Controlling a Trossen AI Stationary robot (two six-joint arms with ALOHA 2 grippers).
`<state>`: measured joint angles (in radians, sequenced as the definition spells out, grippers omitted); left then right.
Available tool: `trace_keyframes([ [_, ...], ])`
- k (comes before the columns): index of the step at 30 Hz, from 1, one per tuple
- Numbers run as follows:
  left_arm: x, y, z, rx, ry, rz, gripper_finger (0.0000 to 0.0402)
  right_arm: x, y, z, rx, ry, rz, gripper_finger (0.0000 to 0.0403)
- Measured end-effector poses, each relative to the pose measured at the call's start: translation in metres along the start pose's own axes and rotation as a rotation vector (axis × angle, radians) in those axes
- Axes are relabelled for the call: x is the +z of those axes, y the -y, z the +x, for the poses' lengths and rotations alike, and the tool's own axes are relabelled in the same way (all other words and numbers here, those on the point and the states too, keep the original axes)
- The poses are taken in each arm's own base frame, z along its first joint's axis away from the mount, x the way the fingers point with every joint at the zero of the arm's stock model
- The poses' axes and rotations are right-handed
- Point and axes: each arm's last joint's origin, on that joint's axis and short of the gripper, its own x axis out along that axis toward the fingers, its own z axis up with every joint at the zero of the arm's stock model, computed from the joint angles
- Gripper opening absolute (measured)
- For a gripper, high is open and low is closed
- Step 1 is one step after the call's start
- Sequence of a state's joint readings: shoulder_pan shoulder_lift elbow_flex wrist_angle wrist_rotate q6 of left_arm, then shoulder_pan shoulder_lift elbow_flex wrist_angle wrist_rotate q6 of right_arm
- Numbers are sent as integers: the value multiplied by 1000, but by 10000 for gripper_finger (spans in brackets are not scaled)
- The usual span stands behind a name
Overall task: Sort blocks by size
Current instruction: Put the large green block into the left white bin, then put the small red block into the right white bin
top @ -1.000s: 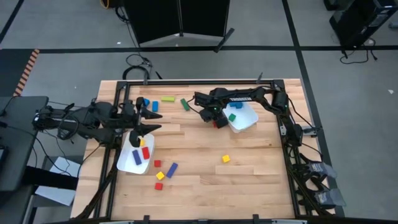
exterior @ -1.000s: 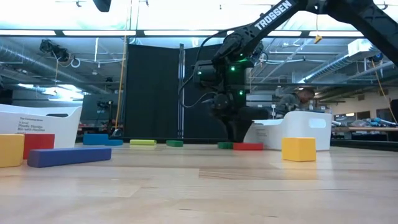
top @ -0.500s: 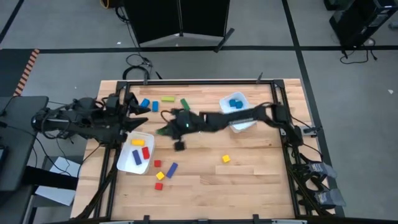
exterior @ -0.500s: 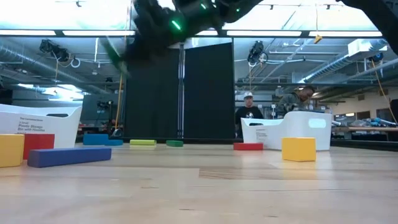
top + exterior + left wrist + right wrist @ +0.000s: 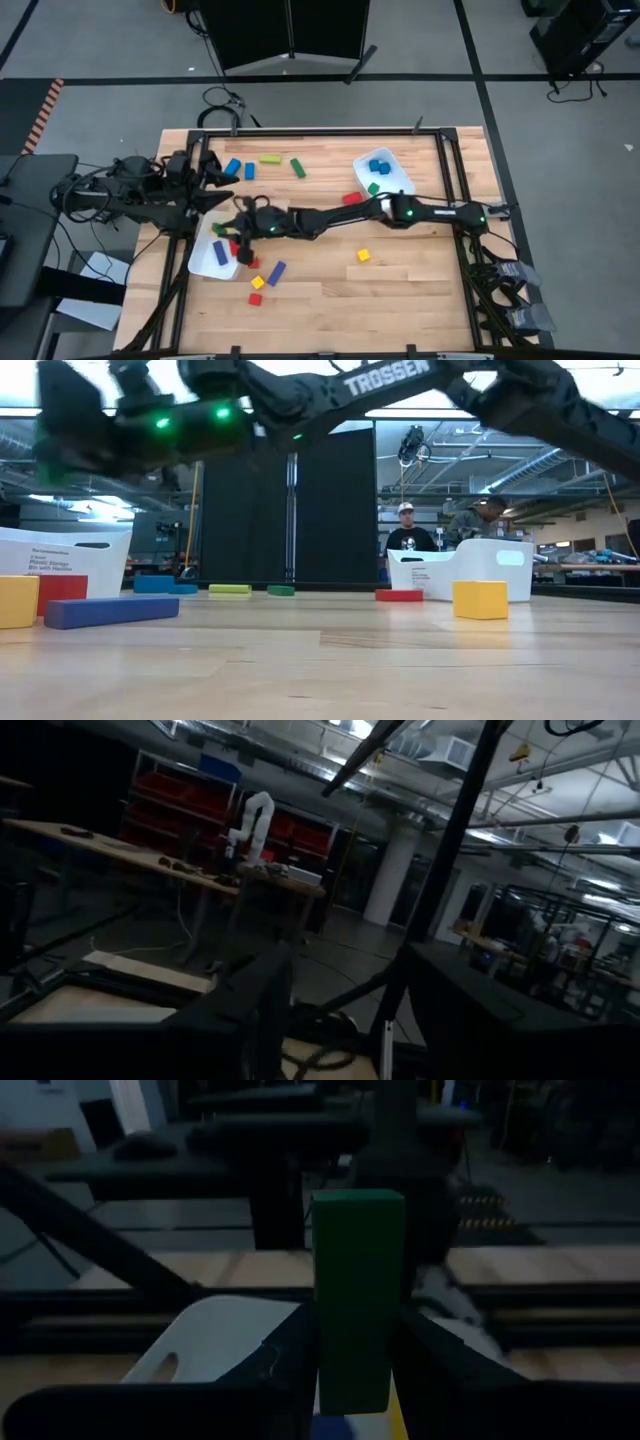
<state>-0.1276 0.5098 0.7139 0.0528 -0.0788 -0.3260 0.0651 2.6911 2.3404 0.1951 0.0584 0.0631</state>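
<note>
My right gripper (image 5: 240, 238) reaches across the table and is shut on a green bar (image 5: 355, 1300) over the left white tray (image 5: 205, 262), which holds yellow, red and blue blocks. My left gripper (image 5: 215, 178) is open and empty, raised by the table's far left corner. Loose on the table lie two blue blocks (image 5: 240, 168), a yellow bar (image 5: 270, 159), a green bar (image 5: 297, 167), a red block (image 5: 350, 198), a yellow cube (image 5: 363, 255) and several blocks (image 5: 265, 278) near the left tray. The right tray (image 5: 395, 190) holds blue and green blocks. My right gripper pinches the green bar by its two long sides (image 5: 325, 1355) between its two fingers (image 5: 285, 1360). The bar stands upright across the fingers and sticks out past their tips. The fingers come from the table's right. The bar is lifted clear, over the left tray's rim (image 5: 215, 1335).
The black frame (image 5: 300, 131) runs round the table's edges. The right arm (image 5: 400, 212) spans the table's middle. In the low view a blue bar (image 5: 110, 610), a yellow cube (image 5: 480, 599) and people (image 5: 405, 535) beyond the table show.
My right gripper has lifted a green bar from beside the red block near the right tray and swung fast toward the table's left edge, now over the left tray. My left gripper has drawn back from over the left tray toward the far left corner.
</note>
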Motion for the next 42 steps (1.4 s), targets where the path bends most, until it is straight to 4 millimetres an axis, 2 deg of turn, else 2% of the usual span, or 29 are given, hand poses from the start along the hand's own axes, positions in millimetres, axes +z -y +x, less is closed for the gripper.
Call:
trace_keyframes([
  [2,-1,0,0,-20,-10,0,204,-9,2,3,6,-7,15,122],
  [5,-2,1,0,-37,-33,4,204,-13,11,1,5,-18,30,215],
  [8,-5,1,0,-40,-65,22,204,-1,15,-4,-12,5,4,297],
  [11,-10,1,-1,-42,-113,39,204,17,5,-17,-55,66,-63,325],
  [15,-21,2,1,-46,-213,71,204,18,-10,-51,-96,112,-112,298],
  [17,-29,2,4,-17,-276,100,204,9,-13,-82,-156,132,-128,275],
  [19,-40,2,8,5,-359,131,204,5,-13,-122,-214,152,-130,255],
  [24,-83,8,30,-10,-644,203,204,3,-18,-220,-354,134,-151,232],
  [29,-138,31,50,-65,-934,225,211,8,-25,-289,-452,152,-147,233],
  [32,-164,53,57,-66,-1095,198,216,8,-24,-314,-468,157,-145,234],
  [35,-184,80,65,-37,-1218,181,219,8,-25,-329,-453,170,-139,231],
  [38,-202,103,74,35,-1354,184,219,5,-27,-335,-439,170,-139,229],
  [42,-229,123,83,137,-1489,234,220,3,-33,-337,-413,165,-145,229],
])
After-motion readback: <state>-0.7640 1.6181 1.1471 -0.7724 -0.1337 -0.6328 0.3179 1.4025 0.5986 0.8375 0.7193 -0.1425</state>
